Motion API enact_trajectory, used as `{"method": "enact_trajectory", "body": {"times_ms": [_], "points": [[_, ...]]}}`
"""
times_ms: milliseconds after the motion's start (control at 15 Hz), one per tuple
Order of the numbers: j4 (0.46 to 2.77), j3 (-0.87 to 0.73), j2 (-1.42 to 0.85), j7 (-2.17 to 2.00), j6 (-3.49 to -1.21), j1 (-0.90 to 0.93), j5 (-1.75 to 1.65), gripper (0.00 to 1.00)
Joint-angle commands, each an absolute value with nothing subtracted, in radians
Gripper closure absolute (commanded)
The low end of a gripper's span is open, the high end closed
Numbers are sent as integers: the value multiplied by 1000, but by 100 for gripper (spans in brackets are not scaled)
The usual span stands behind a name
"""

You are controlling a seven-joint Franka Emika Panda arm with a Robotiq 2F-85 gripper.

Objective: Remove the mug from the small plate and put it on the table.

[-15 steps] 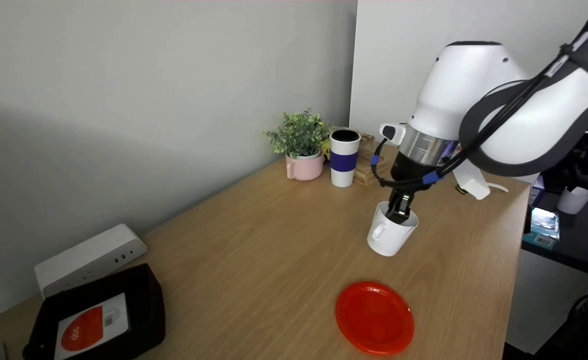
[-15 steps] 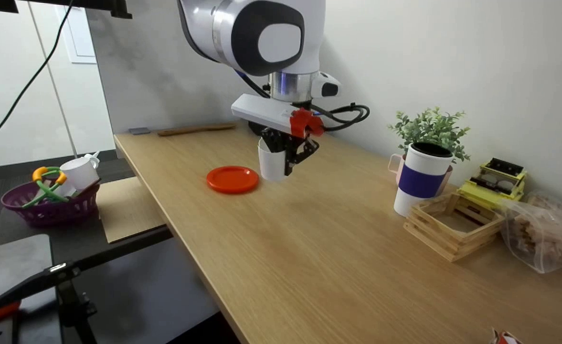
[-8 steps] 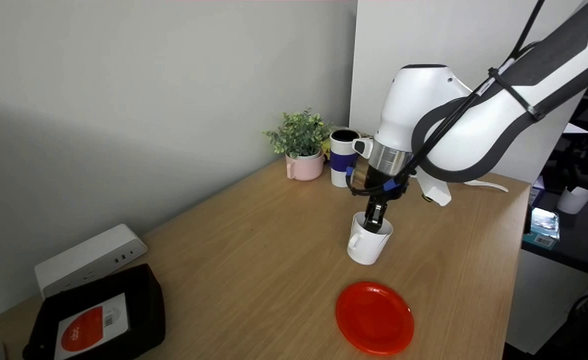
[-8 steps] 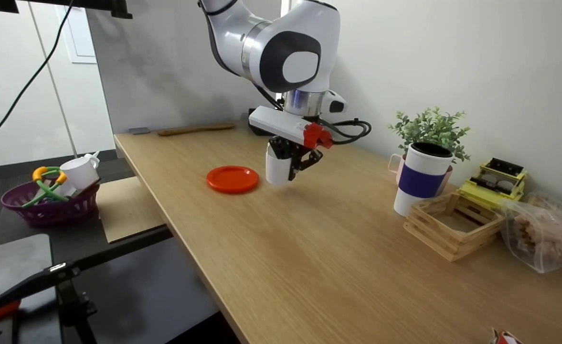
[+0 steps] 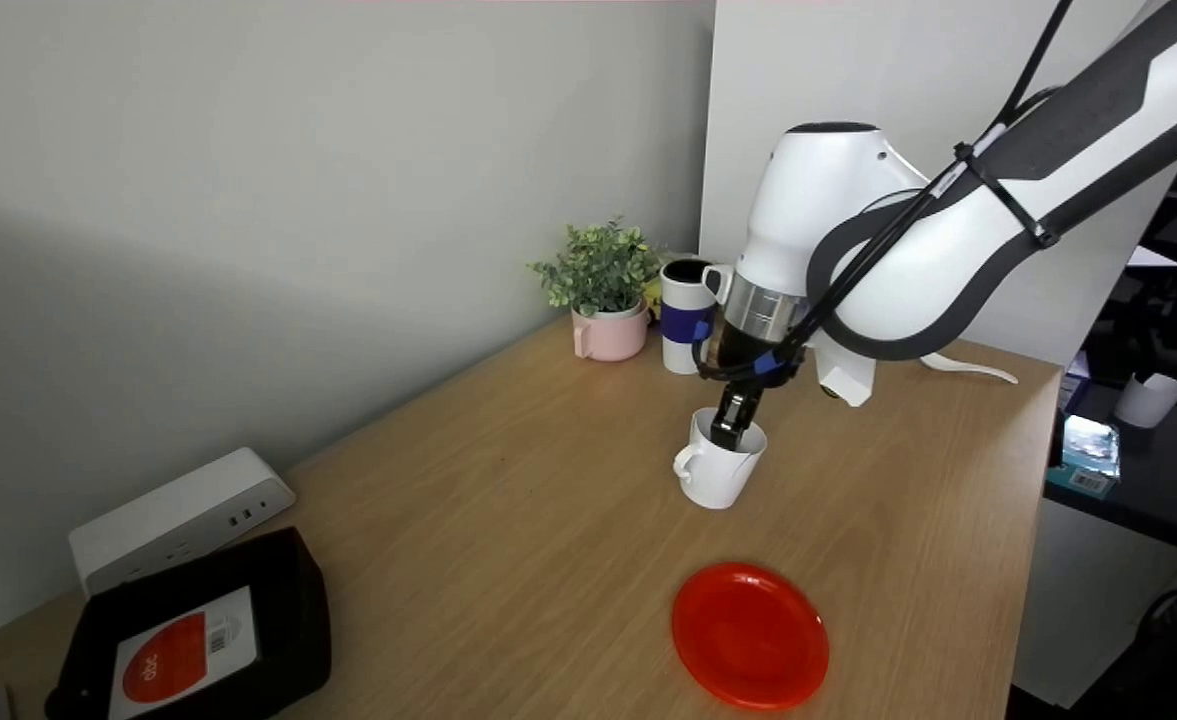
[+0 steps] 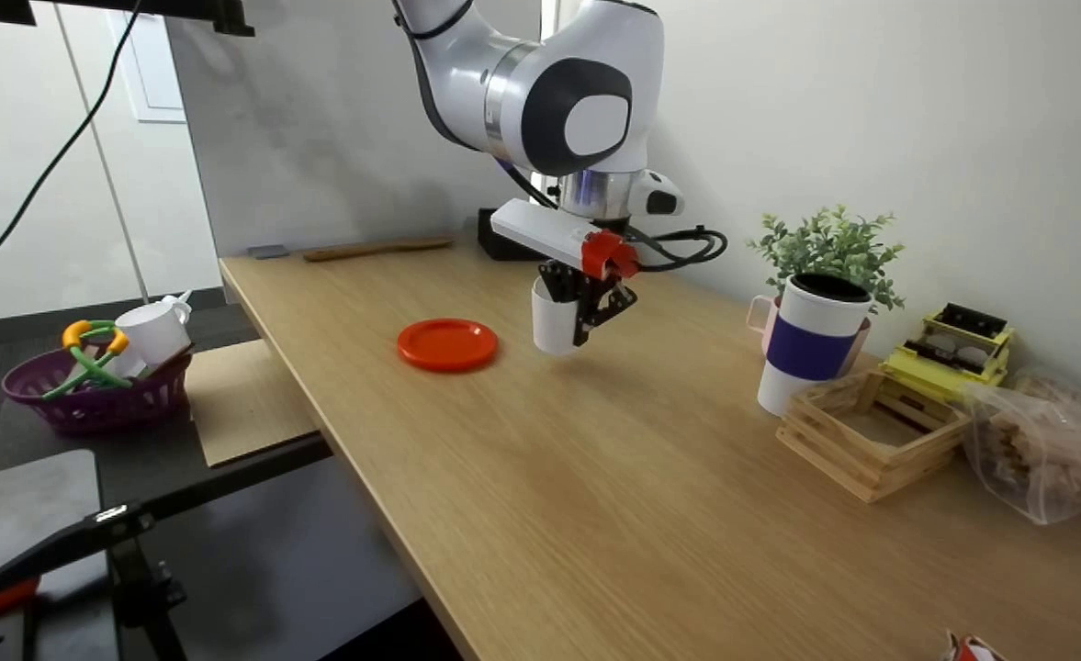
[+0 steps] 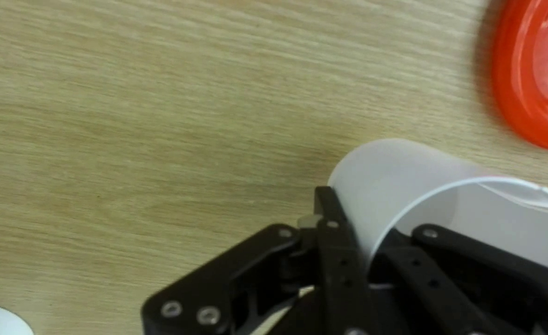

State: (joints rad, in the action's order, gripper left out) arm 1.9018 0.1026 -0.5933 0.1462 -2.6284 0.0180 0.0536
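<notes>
Since it looks thin-walled and smooth, the small plain white cylindrical mug [image 7: 395, 172] is judged light, stiff, slippery and perhaps brittle, but its material cannot be told. At the wrist view's lower right, its wall is pinched by the black two-fingered gripper [image 7: 360, 218], closed as far as that wall allows, one finger inside, one outside. Such a hold is judged secure, though some swivelling may be expected; the small white handle [image 5: 685, 456], at the mug's left in an exterior view, is not gripped. The mug is held slightly tilted, apart from the flat round bright red plate [image 7: 516, 79] at the wrist view's upper right; whether the light-brown wooden tabletop [image 7: 162, 116] is touched by its base cannot be told. On that flat surface, a levelled base should be steadily borne. Farther off, a green plant [image 5: 603, 265] in a pink pot [image 5: 610, 338] and a white tumbler with a dark-blue band [image 5: 681, 320] are seen at an exterior view's upper middle, before a pale grey wall [image 5: 348, 150].
</notes>
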Motion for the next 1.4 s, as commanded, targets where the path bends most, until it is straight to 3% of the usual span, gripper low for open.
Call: {"method": "enact_trajectory", "body": {"times_ms": [0,67,133,267,800,933,1333], "points": [[1869,89,-611,103,-2613,35,42,98],[1866,90,-613,99,-2612,35,43,73],[1862,92,-614,98,-2611,35,43,72],[1859,94,-615,99,-2608,37,43,60],[1926,73,-555,69,-2667,107,-20,4],[1974,34,-507,2,-2707,160,-86,0],[2091,-194,-367,-384,-2757,409,-435,0]]}}
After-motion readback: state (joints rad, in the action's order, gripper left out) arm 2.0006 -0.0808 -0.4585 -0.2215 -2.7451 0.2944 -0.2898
